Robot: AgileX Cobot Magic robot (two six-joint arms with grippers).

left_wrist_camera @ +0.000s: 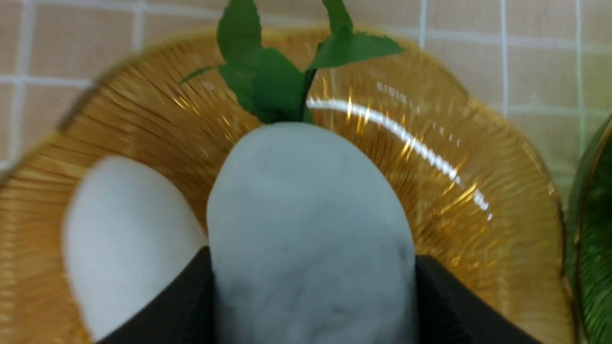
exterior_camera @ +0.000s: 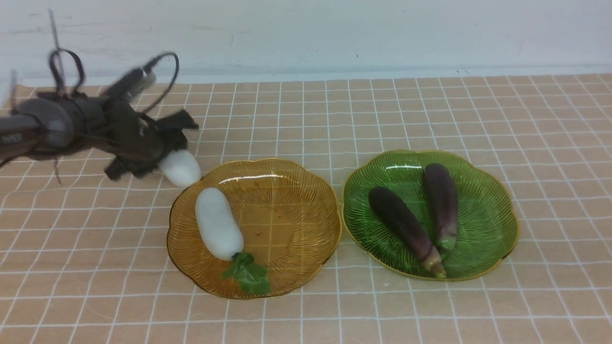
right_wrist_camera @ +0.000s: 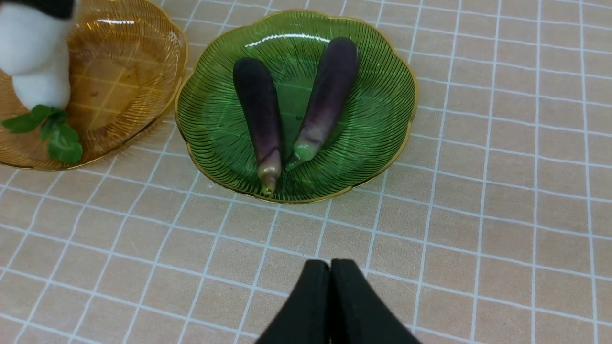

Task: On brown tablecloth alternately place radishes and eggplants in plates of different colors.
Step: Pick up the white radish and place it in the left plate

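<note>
- The held radish (exterior_camera: 180,167) (left_wrist_camera: 311,229) is at the amber plate's (exterior_camera: 306,200) far-left rim. Its round white end pokes out of the left gripper (exterior_camera: 160,155) toward the plate. Whether it touches the rim cannot be told.
- The left gripper pinches this radish. In the left wrist view its black fingers (left_wrist_camera: 181,306) press against both sides of the white body. The arm behind it is blurred.
- In that same view green leaves (left_wrist_camera: 282,81) show just past the radish's far end, over the amber plate's ribbed floor.
- The second radish (exterior_camera: 218,223) lies inside the amber plate on its left half. Its leafy end (exterior_camera: 249,278) points to the near rim, and it sits just beside the held radish.
- The green plate (exterior_camera: 492,210) sits just right of the amber plate, their rims nearly meeting.
- Two eggplants (exterior_camera: 404,222) (exterior_camera: 442,200) lie side by side in the green plate. Their pale stem tips come close together toward its near rim.
- The right gripper (right_wrist_camera: 330,286) hangs over bare cloth (exterior_camera: 550,143) right of the amber plate, on the near side of the green plate. Its fingers are pressed together with nothing between them.
- The brown checked cloth lies under both plates and spreads out all around the amber plate.
</note>
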